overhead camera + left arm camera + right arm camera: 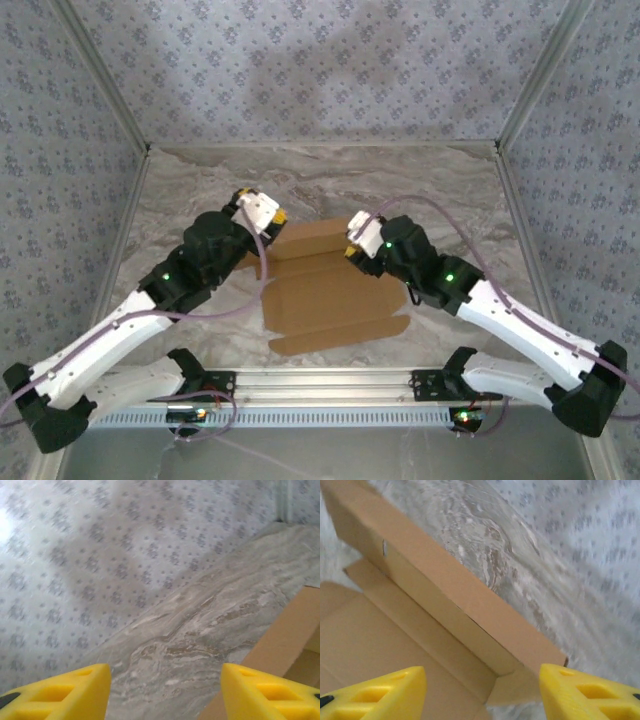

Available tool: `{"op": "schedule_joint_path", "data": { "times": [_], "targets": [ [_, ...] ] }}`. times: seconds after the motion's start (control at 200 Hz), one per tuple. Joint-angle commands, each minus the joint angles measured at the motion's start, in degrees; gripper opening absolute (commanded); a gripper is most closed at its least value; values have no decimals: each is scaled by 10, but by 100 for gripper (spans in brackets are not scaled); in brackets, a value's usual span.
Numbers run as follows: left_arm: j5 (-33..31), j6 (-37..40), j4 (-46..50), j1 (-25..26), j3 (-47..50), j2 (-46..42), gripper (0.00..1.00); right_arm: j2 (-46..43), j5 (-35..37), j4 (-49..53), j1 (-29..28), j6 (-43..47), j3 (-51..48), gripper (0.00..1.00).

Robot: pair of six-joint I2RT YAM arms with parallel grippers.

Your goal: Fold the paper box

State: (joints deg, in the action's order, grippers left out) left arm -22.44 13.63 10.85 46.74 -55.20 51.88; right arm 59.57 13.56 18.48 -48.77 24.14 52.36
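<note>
The paper box (335, 295) lies mostly flat in the middle of the table (200, 190) — its far flap stands up. The left gripper (268, 218) sits at the box's 11 o'clock and the right gripper (352, 246) at its 1 o'clock. Both are spread wide — nothing is held.

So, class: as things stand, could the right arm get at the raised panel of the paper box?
Probably yes. The right gripper is open, and the raised panel of the paper box lies just ahead of it with nothing between. The left gripper is at the box's other side, out of the way.
</note>
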Motion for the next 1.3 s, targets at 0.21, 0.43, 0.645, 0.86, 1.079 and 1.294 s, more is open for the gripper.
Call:
{"op": "schedule_joint_path", "data": {
  "times": [0.21,0.43,0.645,0.86,1.079,1.294],
  "targets": [
    [-65,-177,110,-53,21,-63,58,90,-19,15,27,-124,124,78],
    [-40,-230,130,-88,29,-70,59,37,-44,-6,25,-584,65,54],
    [-7,-251,103,-108,56,-78,60,2,-22,-15,30,-831,5,66],
    [-24,-260,114,-117,61,-77,61,22,71,113,113,-462,57,69],
    [-32,-271,109,-139,67,-77,61,-71,-125,-232,179,-137,-193,63],
    [-11,-273,95,-157,77,-84,61,-9,-190,-500,233,-116,-324,58]
  ]
}}
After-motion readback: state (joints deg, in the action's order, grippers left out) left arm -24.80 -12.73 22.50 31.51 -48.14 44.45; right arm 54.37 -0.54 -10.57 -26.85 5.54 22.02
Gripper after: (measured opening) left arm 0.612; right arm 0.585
